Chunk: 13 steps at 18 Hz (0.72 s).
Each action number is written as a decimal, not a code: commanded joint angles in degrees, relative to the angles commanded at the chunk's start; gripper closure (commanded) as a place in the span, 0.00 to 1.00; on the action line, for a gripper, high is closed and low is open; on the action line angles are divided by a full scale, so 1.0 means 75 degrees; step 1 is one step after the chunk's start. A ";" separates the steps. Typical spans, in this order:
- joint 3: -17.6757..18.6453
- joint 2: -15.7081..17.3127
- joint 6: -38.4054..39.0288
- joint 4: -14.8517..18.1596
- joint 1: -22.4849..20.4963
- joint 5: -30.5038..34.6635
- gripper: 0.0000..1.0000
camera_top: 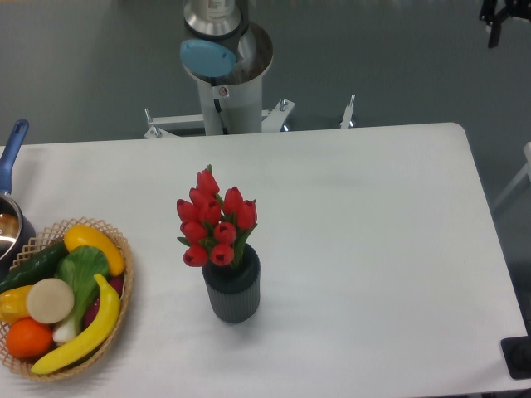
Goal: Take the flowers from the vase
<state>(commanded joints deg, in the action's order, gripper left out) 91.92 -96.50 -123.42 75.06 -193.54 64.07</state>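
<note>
Camera: flowers [216, 224] upright in vase [231, 290], mid-table; pincer [496, 16] at top-right edge, state unclear.

White table [373, 215], ribbed grey vase [231, 291] mid-table, wicker basket [124, 282], pot [10, 228] at left edge

No readable text, labels or numbers

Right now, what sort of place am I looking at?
Probably a robot lab or test bench: a metal arm pedestal behind a plain white table, with staged props, red tulips and a wicker basket of toy produce.
</note>
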 joint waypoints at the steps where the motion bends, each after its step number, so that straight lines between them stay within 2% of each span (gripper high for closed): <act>1: 0.0117 0.0023 0.0177 -0.0105 0.0036 -0.0081 0.00; 3: 0.0328 0.0140 0.0318 -0.0270 0.0164 -0.0269 0.00; 6: 0.0610 0.0211 0.1429 -0.0317 0.0468 -0.0398 0.00; 8: 0.0774 0.0176 0.2260 -0.0573 0.0773 -0.0597 0.00; 13: 0.1652 0.0129 0.3879 -0.2095 0.1605 -0.1205 0.00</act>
<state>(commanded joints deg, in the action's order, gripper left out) 104.31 -95.54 -94.33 59.35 -181.50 55.03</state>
